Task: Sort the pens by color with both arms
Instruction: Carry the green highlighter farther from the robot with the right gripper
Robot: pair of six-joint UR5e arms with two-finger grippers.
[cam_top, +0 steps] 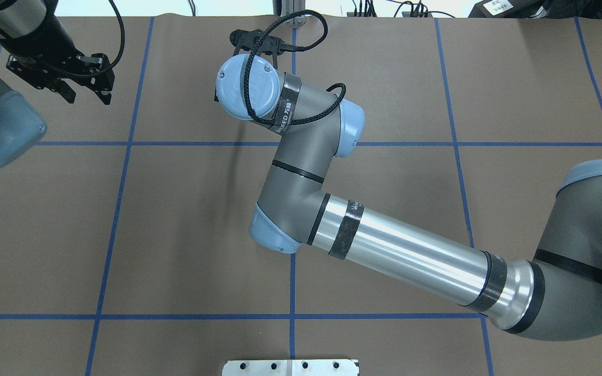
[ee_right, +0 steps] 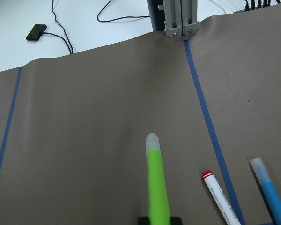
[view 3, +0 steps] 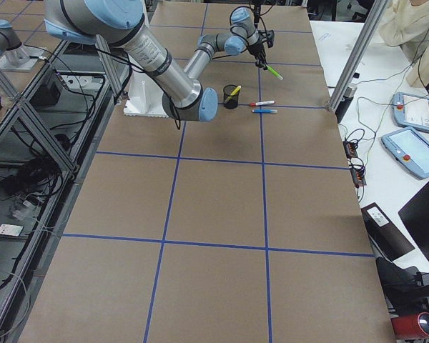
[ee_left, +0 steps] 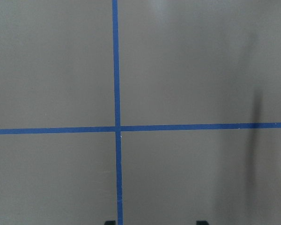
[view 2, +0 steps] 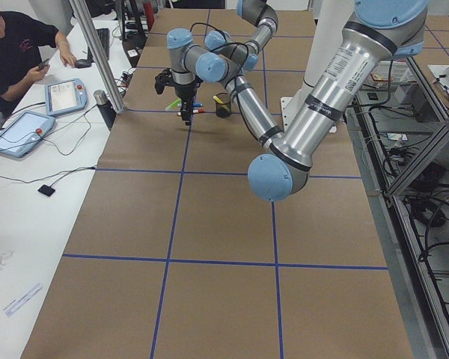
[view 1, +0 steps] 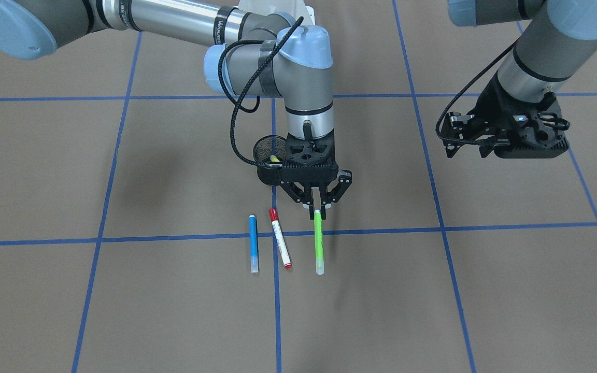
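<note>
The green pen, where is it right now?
In the front-facing view the green pen is near the centre, held by the right gripper's fingers, just to the view's right of the red-capped pen.

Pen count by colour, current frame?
blue pen: 1
red-capped white pen: 1
green pen: 1, held in the right gripper
yellow pen: 1, in the black mesh cup
Total: 4 pens
</note>
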